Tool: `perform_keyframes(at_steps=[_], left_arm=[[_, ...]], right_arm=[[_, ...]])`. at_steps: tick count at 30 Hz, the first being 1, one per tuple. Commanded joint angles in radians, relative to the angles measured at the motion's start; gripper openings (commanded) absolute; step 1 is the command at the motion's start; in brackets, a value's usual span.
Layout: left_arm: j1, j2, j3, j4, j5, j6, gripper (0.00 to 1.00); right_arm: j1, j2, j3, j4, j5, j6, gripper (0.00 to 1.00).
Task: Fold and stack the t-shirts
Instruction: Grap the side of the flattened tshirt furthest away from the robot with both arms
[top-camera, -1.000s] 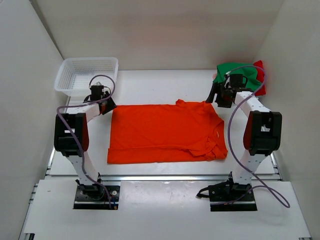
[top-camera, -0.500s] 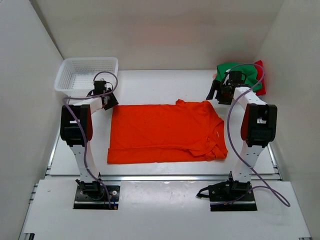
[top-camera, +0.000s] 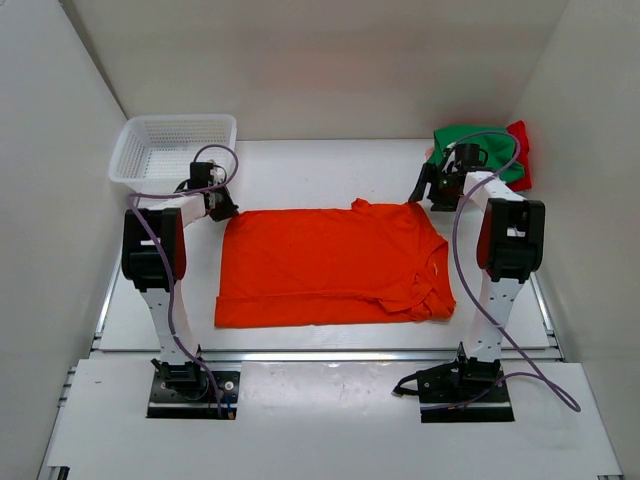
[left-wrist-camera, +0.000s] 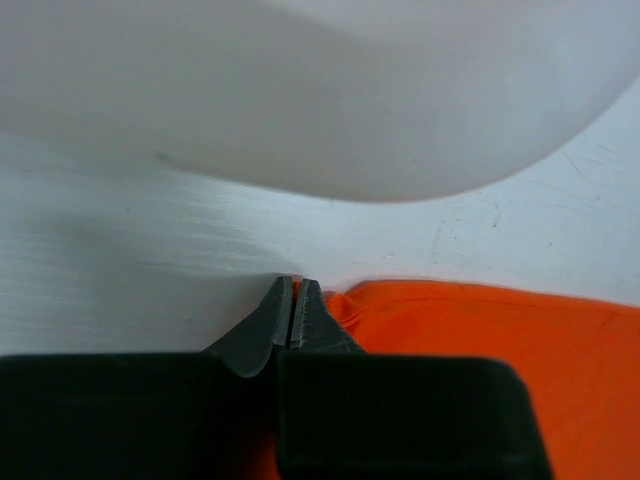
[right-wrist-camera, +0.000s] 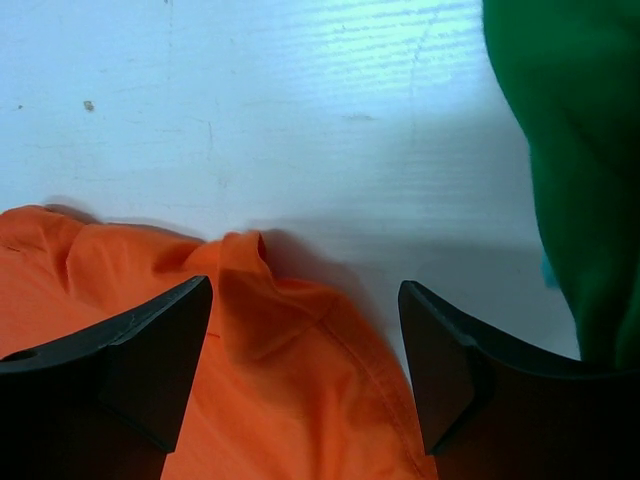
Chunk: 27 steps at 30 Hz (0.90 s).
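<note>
A bright orange t-shirt (top-camera: 330, 265) lies spread flat in the middle of the table. My left gripper (top-camera: 222, 210) is at the shirt's far left corner. In the left wrist view that gripper (left-wrist-camera: 297, 285) is shut, with a sliver of the orange cloth (left-wrist-camera: 480, 330) pinched at its tips. My right gripper (top-camera: 425, 192) hangs over the far right corner. There the right gripper (right-wrist-camera: 305, 288) is open, with a raised fold of the orange t-shirt (right-wrist-camera: 280, 380) between its fingers. A green t-shirt (top-camera: 490, 150) and a red t-shirt (top-camera: 522, 135) lie bunched at the back right.
A white mesh basket (top-camera: 170, 150) stands at the back left, just beyond my left gripper; it fills the top of the left wrist view as a white blur (left-wrist-camera: 350, 90). The green t-shirt (right-wrist-camera: 570, 150) lies close to the right of my right gripper. White walls enclose the table.
My left gripper has closed on the far left corner of the orange t-shirt. Both arms have reached a little farther toward the back of the table.
</note>
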Motion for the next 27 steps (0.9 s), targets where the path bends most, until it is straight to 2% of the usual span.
perform_keyframes(at_steps=[1,3,6,9,14,17,18,19,21,27], left_arm=[[0.004,-0.017,-0.007,-0.002,0.052,0.006,0.0],[0.004,-0.023,-0.001,-0.001,0.047,0.006,0.0],[0.009,-0.026,-0.001,-0.002,0.047,0.008,0.0],[0.009,-0.04,-0.006,-0.002,0.06,-0.001,0.0],[0.009,-0.05,-0.009,-0.012,0.067,0.0,0.0],[0.006,-0.063,-0.015,-0.009,0.061,-0.006,0.0],[0.009,-0.061,-0.02,-0.006,0.063,-0.008,0.0],[0.007,-0.067,-0.021,-0.004,0.073,-0.011,0.0],[0.006,-0.069,-0.029,0.002,0.073,-0.011,0.0],[0.007,-0.095,-0.014,-0.001,0.075,-0.008,0.0]], right_arm=[[-0.014,0.052,0.09,0.013,-0.078,-0.028,0.72],[-0.022,0.089,0.154,-0.037,-0.133,-0.039,0.62],[-0.029,0.149,0.24,-0.107,-0.191,-0.04,0.58],[-0.014,0.162,0.254,-0.133,-0.198,-0.066,0.52],[0.004,0.165,0.266,-0.17,-0.234,-0.108,0.52],[0.02,0.183,0.297,-0.22,-0.233,-0.143,0.48],[0.02,0.185,0.3,-0.22,-0.234,-0.149,0.4],[0.021,0.185,0.294,-0.223,-0.251,-0.152,0.2],[0.018,0.177,0.291,-0.217,-0.245,-0.142,0.0],[0.011,0.104,0.25,-0.141,-0.222,-0.151,0.01]])
